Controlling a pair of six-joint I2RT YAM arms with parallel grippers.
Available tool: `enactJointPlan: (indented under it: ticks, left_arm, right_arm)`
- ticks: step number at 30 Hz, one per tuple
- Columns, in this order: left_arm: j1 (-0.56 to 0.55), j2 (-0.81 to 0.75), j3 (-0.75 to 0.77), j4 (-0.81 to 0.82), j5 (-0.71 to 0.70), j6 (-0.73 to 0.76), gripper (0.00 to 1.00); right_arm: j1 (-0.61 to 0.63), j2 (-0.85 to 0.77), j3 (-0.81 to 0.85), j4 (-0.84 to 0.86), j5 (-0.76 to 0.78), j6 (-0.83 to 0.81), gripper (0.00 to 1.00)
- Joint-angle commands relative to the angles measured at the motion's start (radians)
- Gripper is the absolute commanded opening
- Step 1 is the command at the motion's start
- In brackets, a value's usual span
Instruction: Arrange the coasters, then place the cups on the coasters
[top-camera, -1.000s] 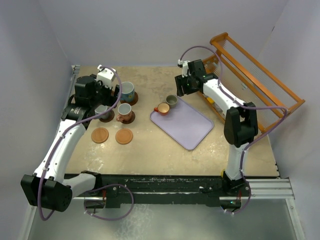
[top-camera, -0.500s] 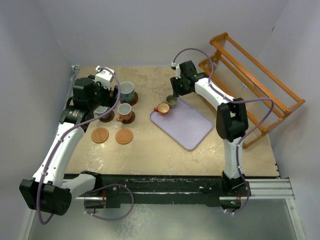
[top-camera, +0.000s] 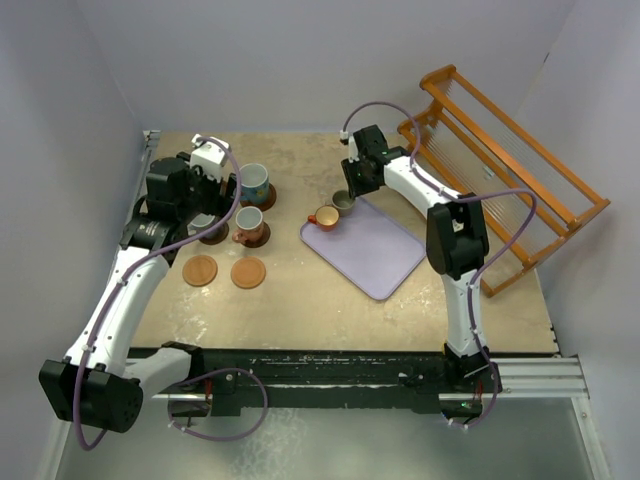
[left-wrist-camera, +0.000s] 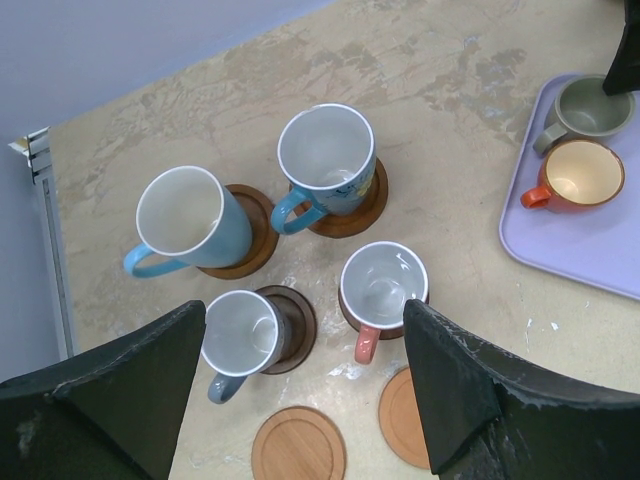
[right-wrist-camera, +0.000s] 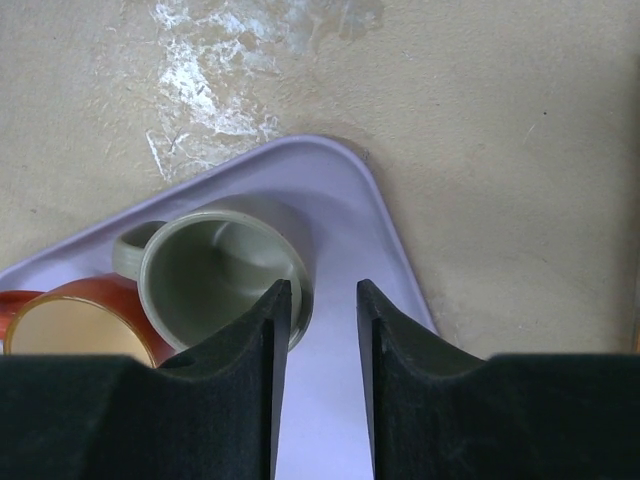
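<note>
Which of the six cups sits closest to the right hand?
The grey-olive cup on the lavender tray, beside the orange cup. The right hand hangs right at its rim; the other four cups stand on coasters, far from it.

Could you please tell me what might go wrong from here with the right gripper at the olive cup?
1. The right gripper straddles only one edge of the rim of the olive cup, so a grip there may be shallow and the cup could slip or tip.
2. The orange cup sits against the olive cup, so lifting one may knock the other.
3. Both stand at a corner of the lavender tray, which might slide if pushed.
</note>
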Motion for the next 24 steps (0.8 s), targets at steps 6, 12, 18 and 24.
enactJointPlan:
  ticks: [6,12,18,24]
  left_arm:
    - [0.007,-0.022,-0.009,0.058,-0.008,0.009,0.77]
    - [0.006,-0.021,-0.008,0.061,-0.008,0.007,0.77]
    - [0.007,-0.021,-0.009,0.060,-0.010,0.008,0.77]
    - [0.006,-0.019,-0.012,0.069,-0.013,0.009,0.77]
  right_arm:
    - [0.010,0.016,0.054,-0.024,0.013,0.001,0.30]
    - [0.010,0.024,0.056,-0.030,0.010,0.001,0.24]
    - [0.010,0.028,0.064,-0.046,0.013,0.007,0.16]
    - [0.010,0.023,0.077,-0.067,-0.003,0.008,0.09]
